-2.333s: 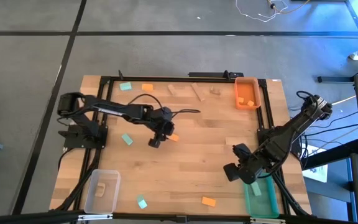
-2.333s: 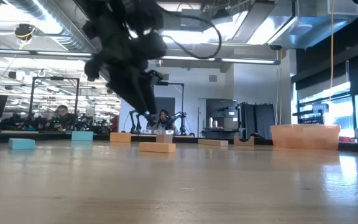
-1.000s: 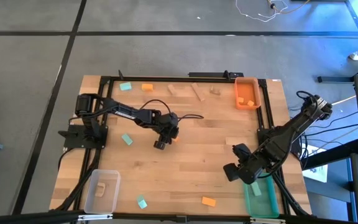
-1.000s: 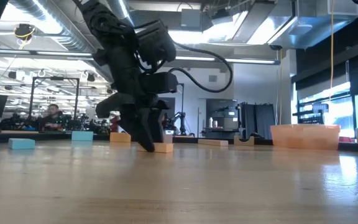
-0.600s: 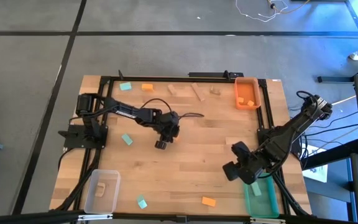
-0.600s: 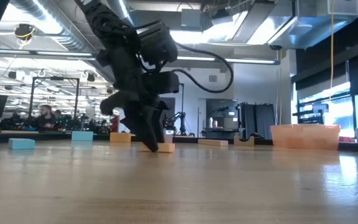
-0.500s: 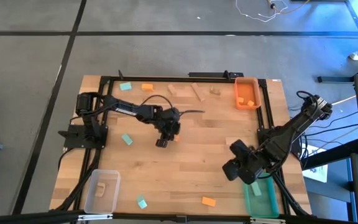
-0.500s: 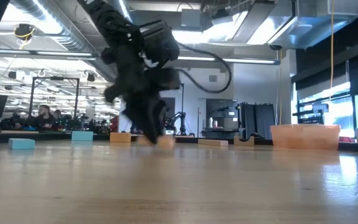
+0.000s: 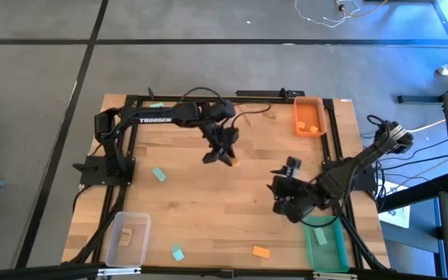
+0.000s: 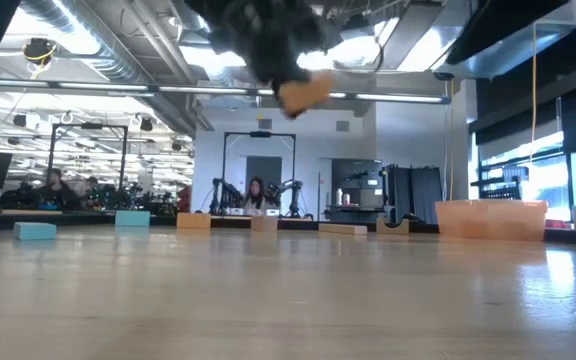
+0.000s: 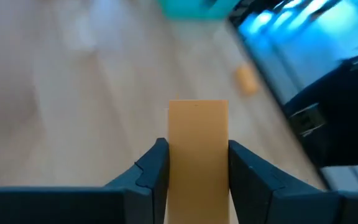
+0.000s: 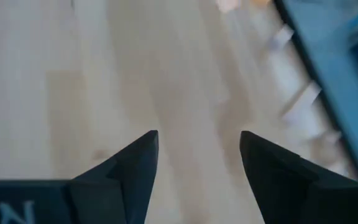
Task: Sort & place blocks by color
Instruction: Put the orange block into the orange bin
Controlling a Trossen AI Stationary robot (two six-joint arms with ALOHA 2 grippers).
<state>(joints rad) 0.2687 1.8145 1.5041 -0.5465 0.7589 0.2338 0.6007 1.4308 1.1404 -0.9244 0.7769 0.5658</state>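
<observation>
Left gripper [image 11: 197, 165] squeezes my flat orange block [image 11: 197, 146] high up, right gripper [image 12: 197, 162] waits open, so next I hand it over to the right gripper.

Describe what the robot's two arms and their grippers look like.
Both arms are black and jointed, mounted on black frames at the table's sides. The left arm carries white TROSSEN lettering and a loose black cable looping above it. The right arm has no lettering I can make out. The left gripper and right gripper each have two dark, wedge-shaped fingers.
</observation>
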